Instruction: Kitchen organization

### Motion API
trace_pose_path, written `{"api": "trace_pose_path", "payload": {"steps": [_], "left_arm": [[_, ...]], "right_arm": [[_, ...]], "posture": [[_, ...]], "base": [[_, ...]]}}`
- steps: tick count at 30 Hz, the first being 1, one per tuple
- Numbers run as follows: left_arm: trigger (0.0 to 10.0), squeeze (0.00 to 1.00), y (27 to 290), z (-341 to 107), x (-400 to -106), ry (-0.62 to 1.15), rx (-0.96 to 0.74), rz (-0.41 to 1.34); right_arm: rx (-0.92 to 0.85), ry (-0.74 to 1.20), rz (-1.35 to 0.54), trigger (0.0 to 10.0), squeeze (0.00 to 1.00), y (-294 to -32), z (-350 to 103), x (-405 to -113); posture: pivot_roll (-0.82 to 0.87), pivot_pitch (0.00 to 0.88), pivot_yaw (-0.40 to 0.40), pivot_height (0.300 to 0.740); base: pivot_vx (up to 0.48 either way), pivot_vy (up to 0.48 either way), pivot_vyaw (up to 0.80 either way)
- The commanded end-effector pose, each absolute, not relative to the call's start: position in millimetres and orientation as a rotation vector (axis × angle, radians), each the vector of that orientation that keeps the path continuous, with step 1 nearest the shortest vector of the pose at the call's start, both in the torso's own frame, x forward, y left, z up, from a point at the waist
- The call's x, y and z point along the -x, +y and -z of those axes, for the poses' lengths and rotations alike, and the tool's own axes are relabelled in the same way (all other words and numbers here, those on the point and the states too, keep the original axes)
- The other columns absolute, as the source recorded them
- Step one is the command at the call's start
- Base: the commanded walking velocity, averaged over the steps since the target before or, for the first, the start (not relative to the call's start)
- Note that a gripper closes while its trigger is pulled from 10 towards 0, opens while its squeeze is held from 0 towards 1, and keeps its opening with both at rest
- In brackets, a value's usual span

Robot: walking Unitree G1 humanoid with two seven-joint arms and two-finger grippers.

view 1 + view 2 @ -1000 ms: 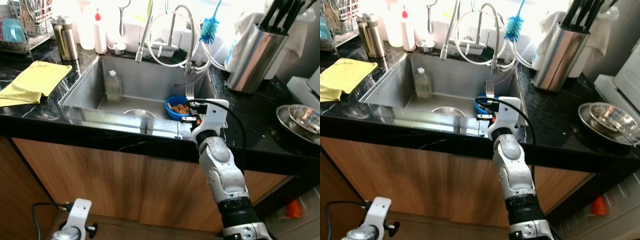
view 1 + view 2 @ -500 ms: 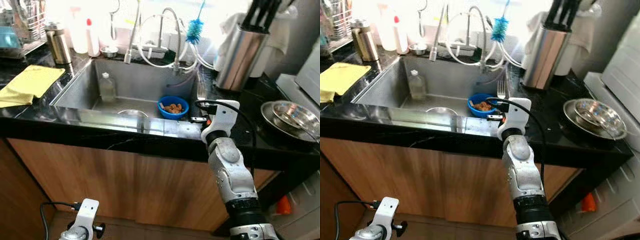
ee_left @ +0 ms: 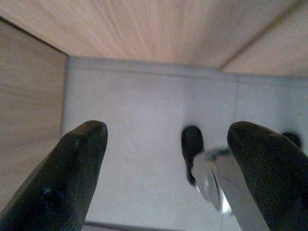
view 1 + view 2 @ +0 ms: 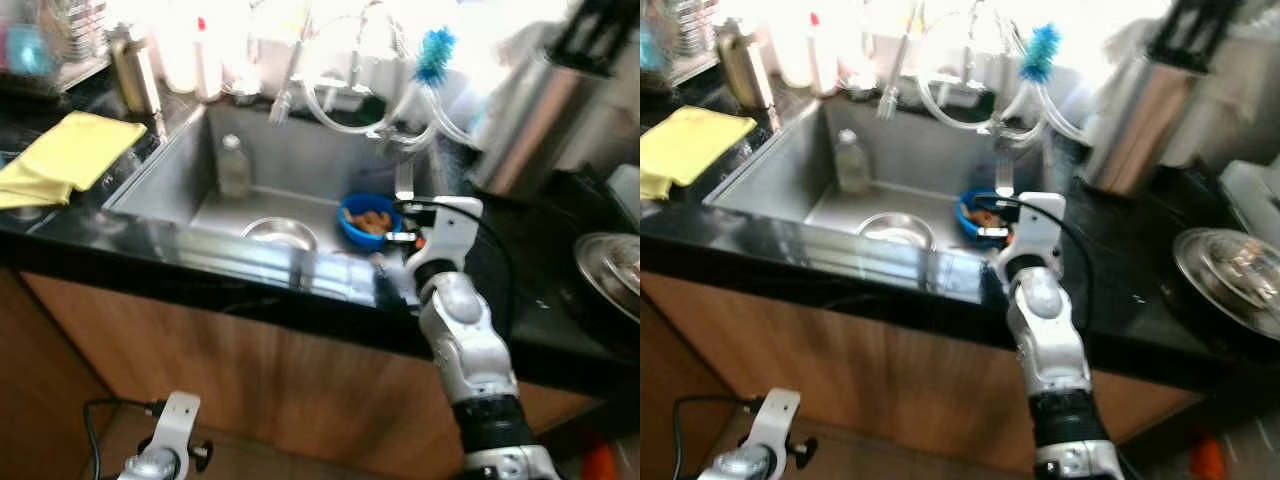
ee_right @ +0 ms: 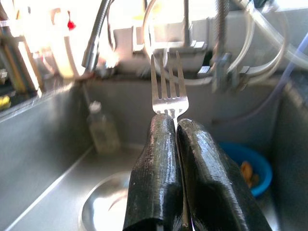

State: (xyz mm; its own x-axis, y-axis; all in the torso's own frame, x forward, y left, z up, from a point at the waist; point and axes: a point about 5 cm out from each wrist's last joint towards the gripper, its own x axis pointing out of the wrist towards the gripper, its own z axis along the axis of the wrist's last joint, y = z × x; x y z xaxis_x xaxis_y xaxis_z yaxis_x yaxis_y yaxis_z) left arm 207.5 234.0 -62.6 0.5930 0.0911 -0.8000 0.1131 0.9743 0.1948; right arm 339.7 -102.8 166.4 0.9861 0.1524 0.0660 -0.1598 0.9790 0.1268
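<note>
My right gripper (image 5: 175, 124) is shut on the handle of a silver fork (image 5: 166, 89), which stands upright with its tines up. In the eye views the fork (image 4: 403, 182) is over the right end of the steel sink (image 4: 190, 190), just right of a blue bowl (image 4: 368, 218) holding brown scraps. That blue bowl (image 5: 249, 166) also appears past the fingers in the right wrist view. My left gripper (image 3: 168, 144) hangs low by the cabinet front with its fingers (image 3: 72, 178) wide apart, open over the pale floor.
In the sink lie a steel bowl (image 4: 280, 233) and a clear plastic bottle (image 4: 233, 168). A yellow cloth (image 4: 65, 155) lies on the black counter at the left. A steel utensil holder (image 4: 525, 140) and stacked steel dishes (image 4: 612, 268) stand right. Faucet hoses and a blue brush (image 4: 433, 50) hang behind.
The whole picture has shifted and blurred, so the camera moved. My right gripper keeps hold of the fork near the blue bowl. The left arm still hangs low.
</note>
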Motion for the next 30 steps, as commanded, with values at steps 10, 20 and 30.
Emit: {"api": "trace_pose_path", "payload": {"steps": [10, 20, 30], "left_arm": [[10.0, 0.0, 223.5, 65.4, -207.7, 0.946, -0.231, 0.03], [10.0, 0.0, 224.2, 65.9, -206.6, 0.951, -0.236, 0.031], [10.0, 0.0, 220.9, 66.5, -206.7, 0.945, -0.225, 0.039]], "right_arm": [[-0.13, -0.057, -0.124, 10.0, 0.0, -117.4, -167.7, -339.0], [-0.135, -0.047, -0.131, 10.0, 0.0, -117.8, -168.0, -340.6], [-0.103, 0.031, -0.111, 10.0, 0.0, -156.0, -167.7, -372.4]], "posture": [[0.16, 0.0, -0.127, 0.736], [0.16, 0.0, -0.126, 0.736], [0.18, 0.0, -0.134, 0.736]], "base": [[0.106, 0.0, 0.0], [0.0, 0.0, 0.0], [0.0, 0.0, 0.0]]}}
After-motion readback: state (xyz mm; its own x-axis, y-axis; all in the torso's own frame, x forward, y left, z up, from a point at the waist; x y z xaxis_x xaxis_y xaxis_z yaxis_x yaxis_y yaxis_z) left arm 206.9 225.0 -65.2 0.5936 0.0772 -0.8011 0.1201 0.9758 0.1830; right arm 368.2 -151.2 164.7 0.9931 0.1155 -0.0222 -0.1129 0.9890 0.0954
